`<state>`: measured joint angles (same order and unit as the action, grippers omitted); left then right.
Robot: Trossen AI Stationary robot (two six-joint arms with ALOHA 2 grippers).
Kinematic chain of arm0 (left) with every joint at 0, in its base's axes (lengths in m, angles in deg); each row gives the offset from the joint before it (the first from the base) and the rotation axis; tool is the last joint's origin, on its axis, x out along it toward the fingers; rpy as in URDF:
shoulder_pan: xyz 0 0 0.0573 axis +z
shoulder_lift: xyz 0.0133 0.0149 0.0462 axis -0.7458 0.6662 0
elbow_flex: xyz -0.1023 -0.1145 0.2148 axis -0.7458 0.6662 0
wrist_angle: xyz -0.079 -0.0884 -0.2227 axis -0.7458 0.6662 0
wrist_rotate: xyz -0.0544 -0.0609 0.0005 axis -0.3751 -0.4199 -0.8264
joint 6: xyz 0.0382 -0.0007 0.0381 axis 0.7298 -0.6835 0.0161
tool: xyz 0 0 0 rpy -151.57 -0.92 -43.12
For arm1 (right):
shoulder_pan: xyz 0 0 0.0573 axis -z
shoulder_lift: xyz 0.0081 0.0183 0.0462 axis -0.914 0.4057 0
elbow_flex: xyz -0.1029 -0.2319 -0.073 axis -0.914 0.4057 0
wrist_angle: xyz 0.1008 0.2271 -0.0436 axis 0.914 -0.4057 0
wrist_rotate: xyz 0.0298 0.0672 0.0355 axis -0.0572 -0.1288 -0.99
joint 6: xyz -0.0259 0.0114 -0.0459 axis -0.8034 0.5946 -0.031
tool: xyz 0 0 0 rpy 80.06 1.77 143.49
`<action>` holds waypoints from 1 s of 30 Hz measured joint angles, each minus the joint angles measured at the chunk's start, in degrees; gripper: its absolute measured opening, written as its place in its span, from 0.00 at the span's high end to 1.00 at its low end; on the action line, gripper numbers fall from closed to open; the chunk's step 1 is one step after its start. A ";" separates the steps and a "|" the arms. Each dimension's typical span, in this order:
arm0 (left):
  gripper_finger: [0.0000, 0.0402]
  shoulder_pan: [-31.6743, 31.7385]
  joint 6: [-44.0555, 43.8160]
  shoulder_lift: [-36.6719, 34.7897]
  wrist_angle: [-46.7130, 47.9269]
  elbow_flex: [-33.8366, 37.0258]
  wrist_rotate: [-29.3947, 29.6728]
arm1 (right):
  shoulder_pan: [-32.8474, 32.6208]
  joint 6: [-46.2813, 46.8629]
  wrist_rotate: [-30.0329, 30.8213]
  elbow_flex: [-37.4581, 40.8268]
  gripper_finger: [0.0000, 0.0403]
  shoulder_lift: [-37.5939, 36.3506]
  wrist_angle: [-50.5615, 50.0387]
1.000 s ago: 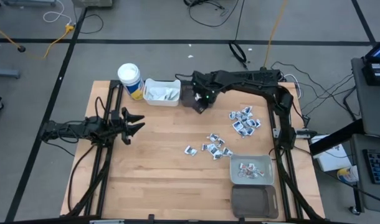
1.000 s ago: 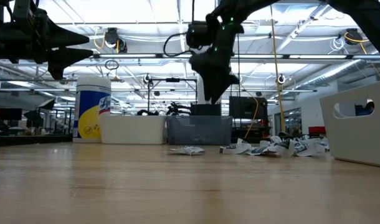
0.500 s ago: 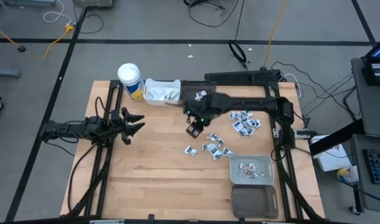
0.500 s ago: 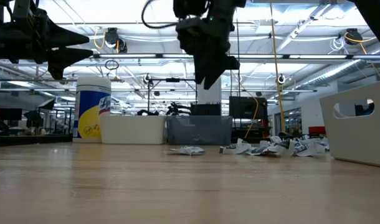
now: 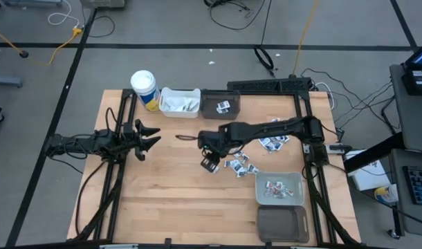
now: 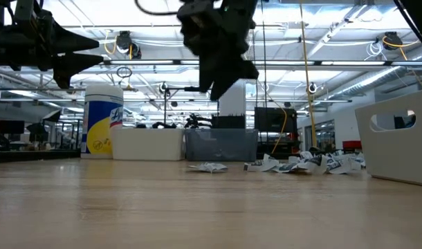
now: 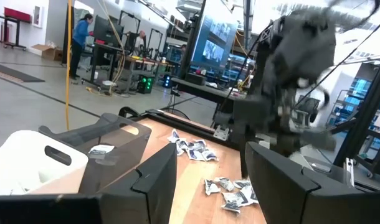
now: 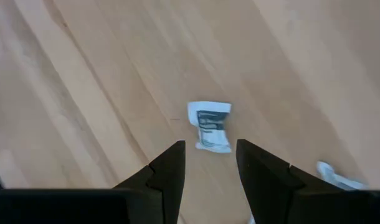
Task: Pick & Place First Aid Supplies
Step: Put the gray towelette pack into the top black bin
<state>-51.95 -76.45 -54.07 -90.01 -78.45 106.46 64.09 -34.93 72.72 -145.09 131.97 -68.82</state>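
The first aid supplies are small white and silvery packets, lying flat on the table in two loose heaps (image 5: 237, 164) (image 5: 272, 140). One printed packet (image 8: 210, 127) lies on the wood just ahead of my right gripper (image 8: 210, 165). That gripper (image 5: 209, 163) is open and hangs above the table's middle, pointing down; it holds nothing. My left gripper (image 5: 147, 137) is open and waits over the table's left part, clear of everything. More packets lie in the white bin (image 5: 180, 102), the clear dark bin (image 5: 221, 104) and the grey bin (image 5: 280, 188).
A white wipes canister with a blue and yellow label (image 5: 144, 88) stands at the far left corner beside the white bin. A dark bin (image 5: 281, 223) sits at the near right corner, in front of the grey bin. Bare wood lies between the two grippers and along the near edge.
My right gripper has swung from above the clear dark bin at the far edge toward the near edge and a little left, and now hangs by the left end of the scattered packets. A packet in the dark bin shows now that the gripper has left.
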 joint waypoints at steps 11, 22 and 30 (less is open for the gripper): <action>0.51 0.01 0.00 -0.01 0.00 0.01 -0.01 | -1.79 1.44 0.03 8.85 0.66 2.01 12.06; 0.51 0.01 0.00 -0.01 0.00 0.00 -0.01 | -2.01 2.29 0.12 18.87 0.66 1.99 22.89; 0.51 0.01 0.00 -0.01 0.00 0.01 -0.01 | -2.20 -0.77 1.73 22.12 0.69 1.90 27.97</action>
<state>-51.94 -76.45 -54.08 -90.01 -78.43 106.45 61.88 -35.70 74.45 -122.97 133.87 -40.84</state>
